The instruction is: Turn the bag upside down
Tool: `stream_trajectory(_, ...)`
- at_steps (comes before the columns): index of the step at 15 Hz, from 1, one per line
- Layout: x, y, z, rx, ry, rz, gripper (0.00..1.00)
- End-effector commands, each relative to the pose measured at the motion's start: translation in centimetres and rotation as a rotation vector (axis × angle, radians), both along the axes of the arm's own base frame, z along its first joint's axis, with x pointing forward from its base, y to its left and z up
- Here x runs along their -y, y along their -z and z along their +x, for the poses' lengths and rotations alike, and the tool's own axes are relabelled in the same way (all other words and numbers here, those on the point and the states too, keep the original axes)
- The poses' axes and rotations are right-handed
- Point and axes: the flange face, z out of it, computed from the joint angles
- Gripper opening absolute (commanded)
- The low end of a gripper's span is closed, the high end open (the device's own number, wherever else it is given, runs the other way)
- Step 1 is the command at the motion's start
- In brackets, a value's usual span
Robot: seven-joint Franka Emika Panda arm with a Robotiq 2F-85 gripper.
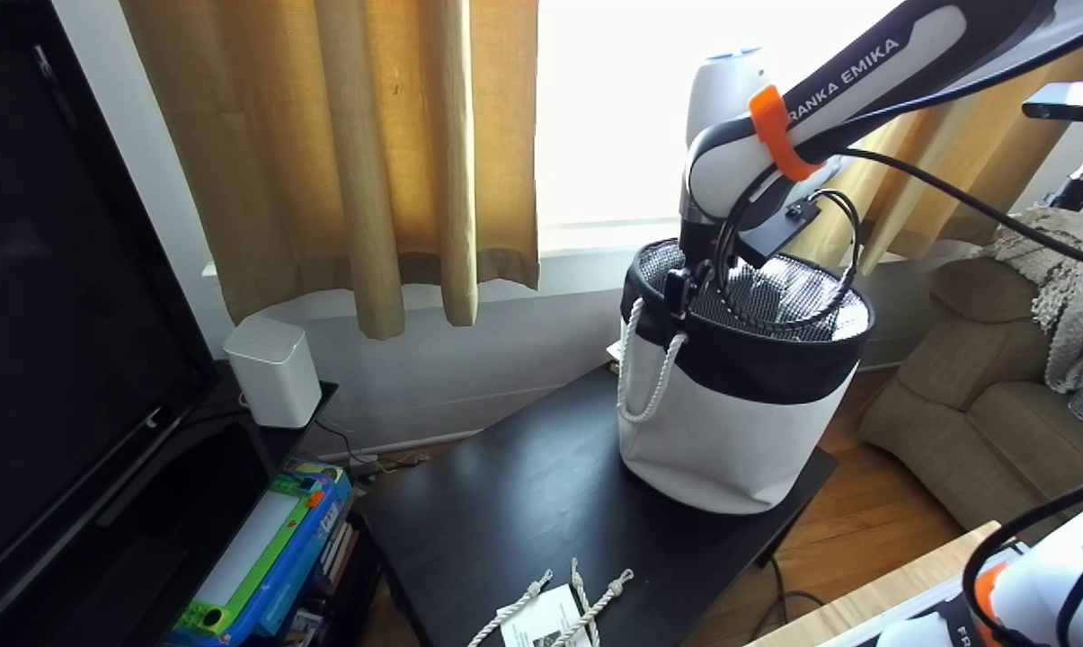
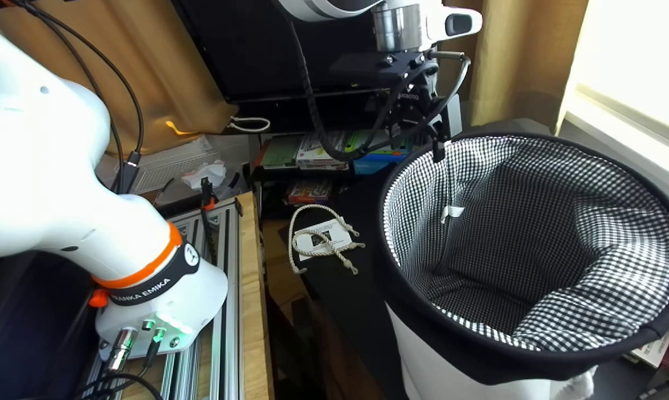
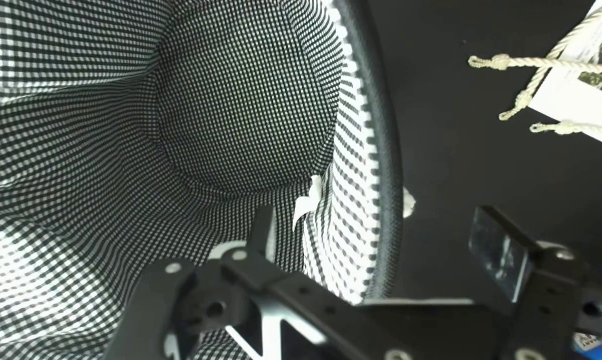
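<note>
Black end effector [image 3: 381, 243] pointing down, fingers [image 3: 498, 256] parted, astride rim [image 3: 388, 150] of upright bag [image 1: 725, 440]

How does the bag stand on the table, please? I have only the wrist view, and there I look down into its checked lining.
Observer: In an exterior view, the bag stands upright on the table, not turned over yet.
Operator: Thank you. What hangs outside, under the rim?
Observer: A white rope handle hangs there in a loop, as an exterior view shows.
Operator: One part of the lining looks very bright. From where does this light come?
Observer: Probably from the bright window, which both exterior views show.
</note>
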Motion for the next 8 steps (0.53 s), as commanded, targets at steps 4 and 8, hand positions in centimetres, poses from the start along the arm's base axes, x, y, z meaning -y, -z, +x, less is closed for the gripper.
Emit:
stream_trajectory(4, -0.2, 4.7, 2.0, 0.043, -0.011, 0.058, 0.58)
stream_trajectory(8, -3.3, 5.0, 1.2, 0.029, 0.007, 0.058, 0.27)
